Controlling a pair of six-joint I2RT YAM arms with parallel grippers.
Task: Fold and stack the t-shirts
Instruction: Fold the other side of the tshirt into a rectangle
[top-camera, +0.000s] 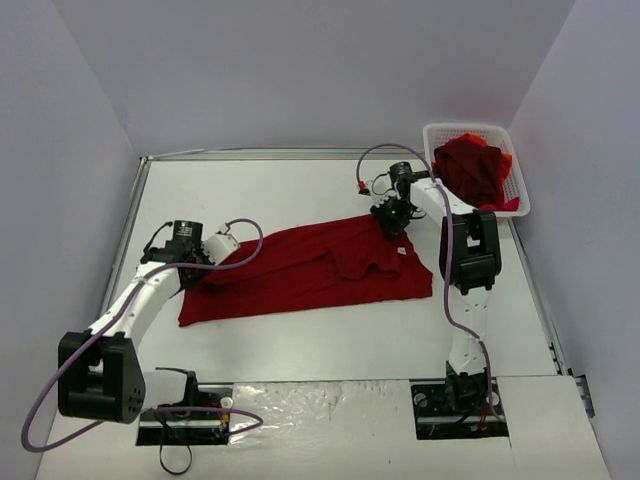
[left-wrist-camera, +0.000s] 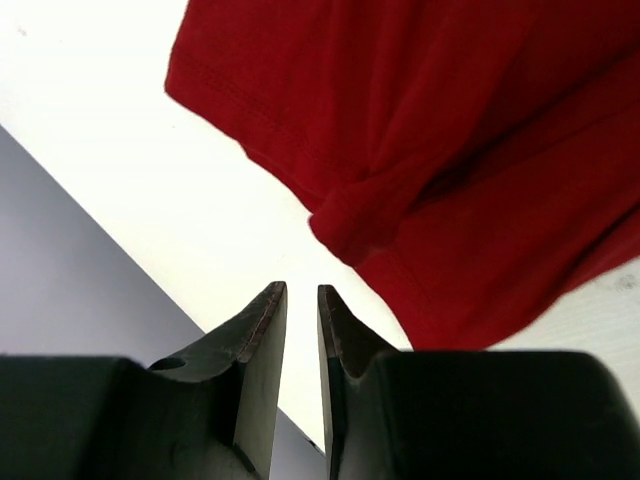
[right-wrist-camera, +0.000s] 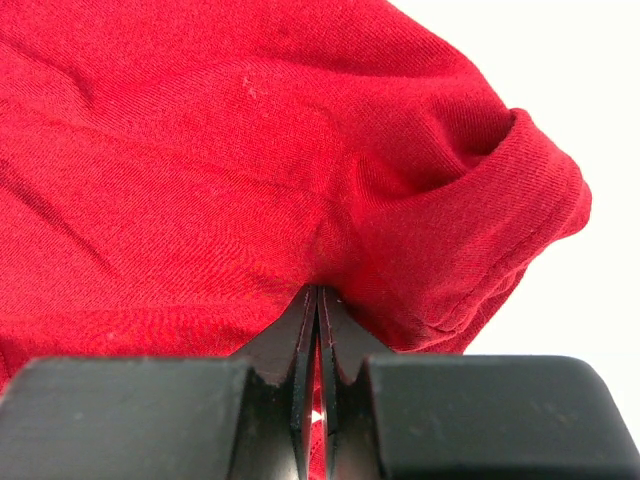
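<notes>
A dark red t-shirt (top-camera: 310, 270) lies spread across the middle of the table, with folds near its collar. My left gripper (top-camera: 200, 268) hovers at the shirt's left end. In the left wrist view the left gripper (left-wrist-camera: 302, 288) stands slightly open with only white table between its fingers, and a rolled hem of the t-shirt (left-wrist-camera: 450, 150) lies just ahead and to the right. My right gripper (top-camera: 392, 222) is at the shirt's upper right corner. In the right wrist view the right gripper (right-wrist-camera: 318, 290) is shut on a pinch of the t-shirt (right-wrist-camera: 230, 170) beside a sleeve opening.
A white mesh basket (top-camera: 470, 127) stands at the back right corner with more dark red and red-orange t-shirts (top-camera: 475, 170) heaped in it. The table's left edge and the grey wall (left-wrist-camera: 70, 260) run close to my left gripper.
</notes>
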